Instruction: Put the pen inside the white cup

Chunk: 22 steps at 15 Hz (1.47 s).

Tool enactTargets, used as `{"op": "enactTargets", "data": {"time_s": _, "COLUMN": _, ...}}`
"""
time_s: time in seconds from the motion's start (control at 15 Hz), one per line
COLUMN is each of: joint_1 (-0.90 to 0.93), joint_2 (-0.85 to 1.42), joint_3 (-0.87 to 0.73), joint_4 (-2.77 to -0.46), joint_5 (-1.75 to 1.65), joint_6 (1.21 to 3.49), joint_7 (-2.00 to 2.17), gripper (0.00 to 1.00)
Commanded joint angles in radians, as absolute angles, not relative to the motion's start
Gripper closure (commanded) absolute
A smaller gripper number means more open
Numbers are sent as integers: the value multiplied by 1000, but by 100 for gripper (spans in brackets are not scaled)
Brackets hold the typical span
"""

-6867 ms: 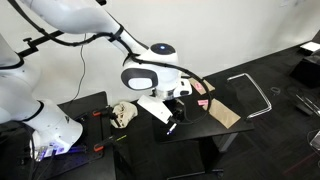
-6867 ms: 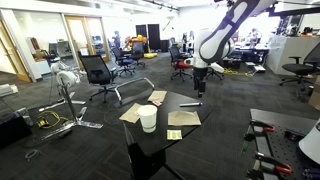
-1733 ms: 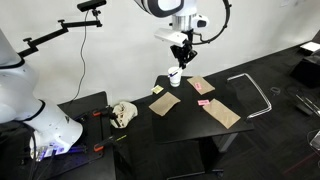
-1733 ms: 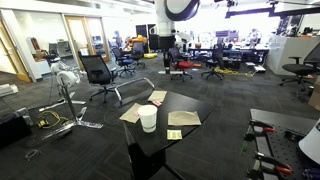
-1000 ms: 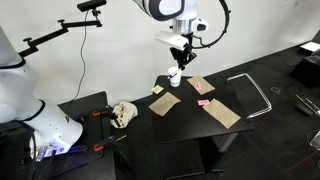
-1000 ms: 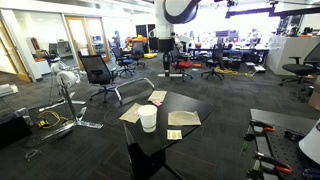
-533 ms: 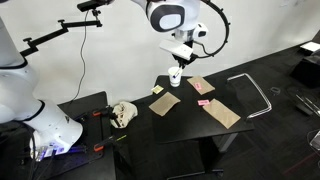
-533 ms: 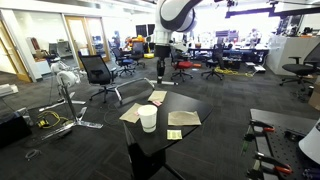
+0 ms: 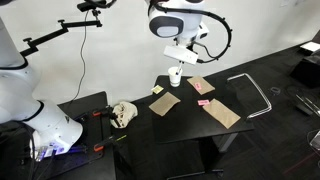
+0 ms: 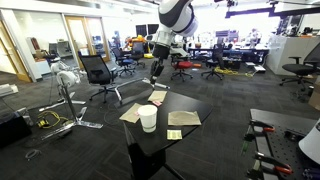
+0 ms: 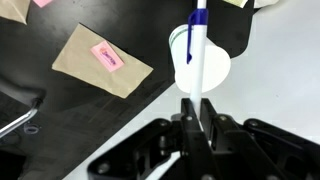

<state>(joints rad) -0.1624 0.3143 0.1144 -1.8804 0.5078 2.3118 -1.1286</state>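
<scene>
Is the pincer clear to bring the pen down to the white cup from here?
Probably yes: the pincer holds the pen above the white cup, mouth open, with nothing between them.

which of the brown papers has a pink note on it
The brown paper left of the white cup in the wrist view: a pink note lies on it. The other papers look plain.
</scene>
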Motion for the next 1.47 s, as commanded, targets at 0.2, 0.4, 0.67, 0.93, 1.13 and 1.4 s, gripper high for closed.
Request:
{"op": "enactTargets", "data": {"time_s": 0.2, "joint_1": -201, "joint_2": 309, "joint_3": 135, "joint_4": -1876, "joint_5": 747, "joint_6": 2273, "joint_7": -1464, "gripper": 97}}
{"op": "enactTargets", "data": {"time_s": 0.4, "joint_1": -201, "joint_2": 311, "joint_3": 124, "joint_4": -1871, "joint_5": 849, "joint_6": 2230, "joint_7": -1606, "gripper": 97}}
{"op": "enactTargets", "data": {"time_s": 0.67, "joint_1": -203, "joint_2": 317, "joint_3": 102, "joint_4": -1858, "joint_5": 979, "joint_6": 2114, "joint_7": -1774, "gripper": 97}}
{"op": "enactTargets", "data": {"time_s": 0.93, "joint_1": -199, "joint_2": 327, "joint_3": 64, "joint_4": -1842, "joint_5": 1053, "joint_6": 1957, "joint_7": -1905, "gripper": 97}}
{"op": "enactTargets", "data": {"time_s": 1.13, "joint_1": -196, "joint_2": 340, "joint_3": 40, "joint_4": -1828, "joint_5": 1074, "joint_6": 1850, "joint_7": -2008, "gripper": 97}}
{"op": "enactTargets", "data": {"time_s": 1.4, "joint_1": -193, "joint_2": 369, "joint_3": 21, "joint_4": -1806, "joint_5": 1085, "joint_6": 1748, "joint_7": -2168, "gripper": 97}}
